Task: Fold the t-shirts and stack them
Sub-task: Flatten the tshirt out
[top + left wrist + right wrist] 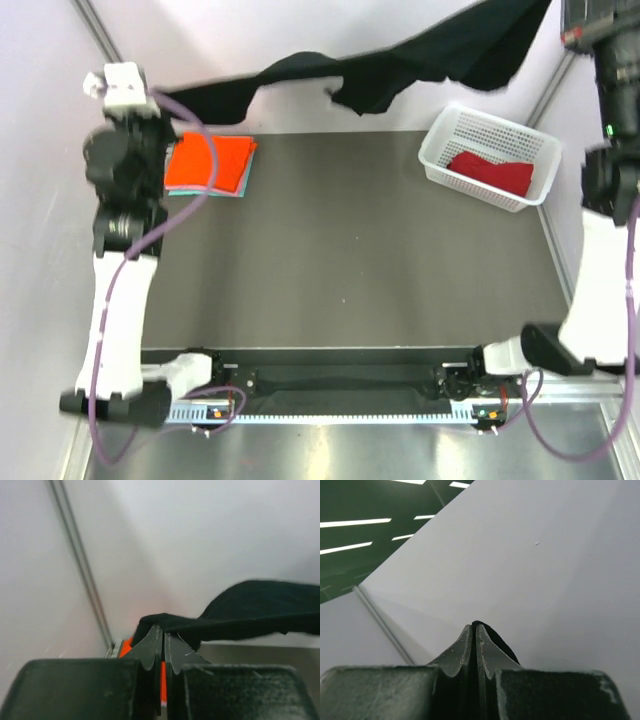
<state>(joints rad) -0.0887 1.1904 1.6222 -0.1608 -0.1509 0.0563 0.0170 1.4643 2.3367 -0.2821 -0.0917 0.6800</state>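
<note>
Hanging cloth: soft black t-shirt (400,70), limp and wrinkled, stretched in the air above the far edge of the worktop (350,250).
Left hand (164,635): pressed together, pinching the shirt's left end.
Right hand (474,627): pressed together on black cloth, high at far right.
Stack: folded orange t-shirt (208,160) on pale teal t-shirt (243,186), far left.
Basket (445,135): white plastic mesh, far right, holding a crumpled dark red t-shirt (492,172).

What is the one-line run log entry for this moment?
phase: black t-shirt stretched in air; left gripper: jaws shut on it; right gripper: jaws shut on it; folded: orange t-shirt on teal t-shirt; basket: red t-shirt
</note>
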